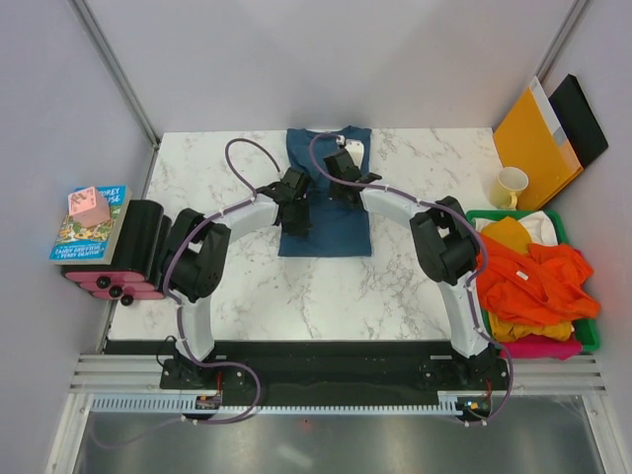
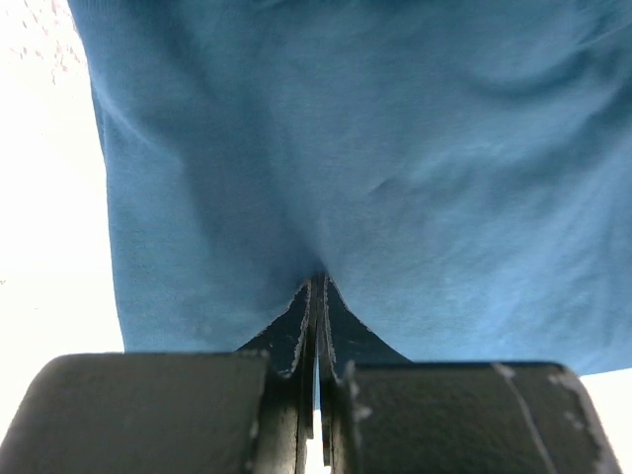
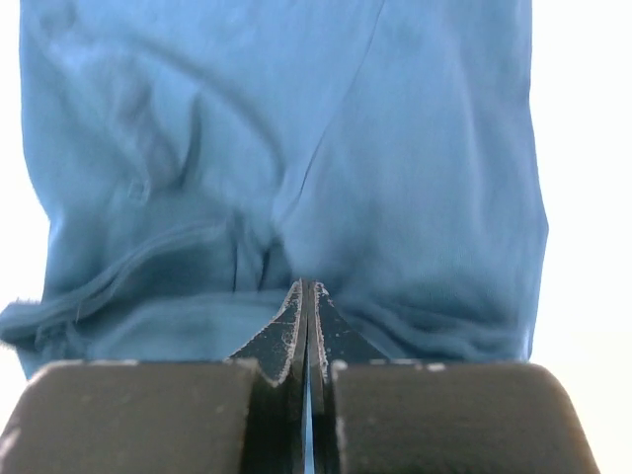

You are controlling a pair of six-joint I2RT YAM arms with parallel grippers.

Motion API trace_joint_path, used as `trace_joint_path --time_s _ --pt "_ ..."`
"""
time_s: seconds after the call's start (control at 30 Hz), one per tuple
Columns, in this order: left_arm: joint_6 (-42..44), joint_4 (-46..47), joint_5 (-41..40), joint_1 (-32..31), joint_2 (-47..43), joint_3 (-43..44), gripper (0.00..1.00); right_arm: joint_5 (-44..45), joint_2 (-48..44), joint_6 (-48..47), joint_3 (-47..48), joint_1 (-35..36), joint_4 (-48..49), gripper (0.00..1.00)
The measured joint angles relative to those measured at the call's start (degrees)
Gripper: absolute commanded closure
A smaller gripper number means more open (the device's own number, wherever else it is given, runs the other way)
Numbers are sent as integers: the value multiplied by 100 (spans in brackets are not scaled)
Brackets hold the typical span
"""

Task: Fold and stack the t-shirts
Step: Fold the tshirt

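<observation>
two grippers, left gripper (image 2: 318,288) and right gripper (image 3: 306,288), are clamped on the blue t-shirt (image 1: 331,237) laid on the table (image 1: 257,286); if little cloth is caught, it may be dropped or folded askew.

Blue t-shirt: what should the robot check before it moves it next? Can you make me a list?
1. Left gripper shut on the blue t-shirt: ok.
2. Right gripper shut on it too: ok.
3. How many cloth layers each one pinches: cannot tell.
4. Cloth smooth: not ok, wrinkles bunch beside the right gripper.
5. Bare table on the shirt's near side for folding: ok.
6. Yellow mug stands apart from both arms: ok.
</observation>
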Motion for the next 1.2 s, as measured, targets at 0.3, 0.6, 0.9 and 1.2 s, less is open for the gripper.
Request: trace_joint_path --time_s 0.3,0.6,0.9,1.2 --pt "2 48 -2 0 83 -70 98 68 706 -151 1027 -315 -243 100" --pt "2 286 -2 -11 -33 -273 83 -57 -1193 -393 -153 216 120 83" --pt "-96 293 -197 -90 -1145 -1093 27 -20 -2710 11 -2693 789 227 36" --pt "-105 422 -330 -92 -1598 -1464 30 -48 -2660 315 -3869 400 391 51"
